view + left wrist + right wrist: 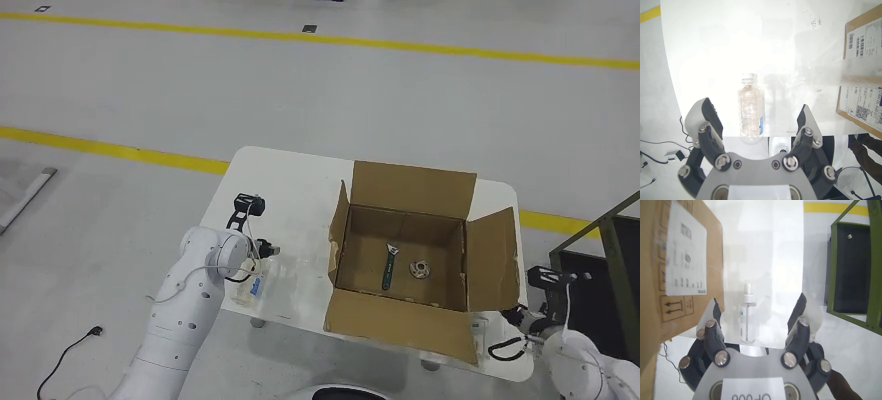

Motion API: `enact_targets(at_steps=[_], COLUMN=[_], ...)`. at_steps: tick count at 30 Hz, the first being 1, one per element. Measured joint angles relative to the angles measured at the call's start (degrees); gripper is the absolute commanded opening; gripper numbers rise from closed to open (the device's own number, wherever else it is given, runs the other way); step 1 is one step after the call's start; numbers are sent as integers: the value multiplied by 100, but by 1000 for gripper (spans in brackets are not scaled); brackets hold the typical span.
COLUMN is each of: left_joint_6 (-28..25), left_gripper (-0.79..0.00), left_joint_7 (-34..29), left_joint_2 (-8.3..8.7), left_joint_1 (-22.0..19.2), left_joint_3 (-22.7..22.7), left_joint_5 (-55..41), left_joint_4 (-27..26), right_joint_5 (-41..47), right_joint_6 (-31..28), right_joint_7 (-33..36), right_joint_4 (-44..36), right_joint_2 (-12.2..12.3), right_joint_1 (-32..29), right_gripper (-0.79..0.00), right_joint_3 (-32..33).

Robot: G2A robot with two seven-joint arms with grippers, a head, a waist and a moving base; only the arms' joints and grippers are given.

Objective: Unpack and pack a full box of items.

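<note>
- Left wrist view: the left gripper (755, 108) hangs over the near left edge of the white table (715, 47), its fingers spread wide and holding nothing.
- A clear plastic bottle (751, 111) with a blue label sits between the two fingers without touching either one. Its neck has a white cap and points to the far side, and its base is at the table's near edge. Whether it stands or lies cannot be told.
- The cardboard box (859, 47) is well off to the right of the bottle, with labels on its side.
- Right wrist view: the right gripper (759, 303) is at the near right edge of the table, fingers open and empty.
- A small clear spray bottle (748, 321) lies on its side between the fingers, apart from both. It is just beside the box's right wall.
- A green metal frame (849, 275) stands on the floor to the right of the table.
- Top view: the box sits on the right half of the table with all four flaps folded out.
- Inside the box, a green-handled wrench (388, 268) lies on the bottom, and a small round metal part (419, 268) lies just to its right.
- Yellow lines (300, 38) run across the grey floor beyond the table.
</note>
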Motion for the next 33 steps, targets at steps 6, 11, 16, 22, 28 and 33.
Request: enact_targets(at_steps=[6,11,16,22,28,33], left_joint_6=[0,0,0,0,0,0], left_gripper=[0,0,0,0,0,0], left_joint_7=[0,0,0,0,0,0], left_joint_2=[0,0,0,0,0,0], left_joint_1=[0,0,0,0,0,0], left_joint_3=[0,0,0,0,0,0], left_joint_5=[0,0,0,0,0,0], left_joint_4=[0,0,0,0,0,0], right_joint_5=[601,380,-801,-1854,-1934,-2137], right_joint_6=[378,281,28,311,1248,1757], right_joint_7=[-352,-142,443,1025,1230,1350], right_joint_4=[-1123,-1821,-1925,-1096,817,2228], right_joint_2=[-31,4,73,7,-213,-433], right_joint_1=[197,631,1266,2185,3217,3976], right_gripper=[-773,-785,-785,-785,-785,-785], right_joint_3=[479,-36,-1105,-2720,-3934,-4780])
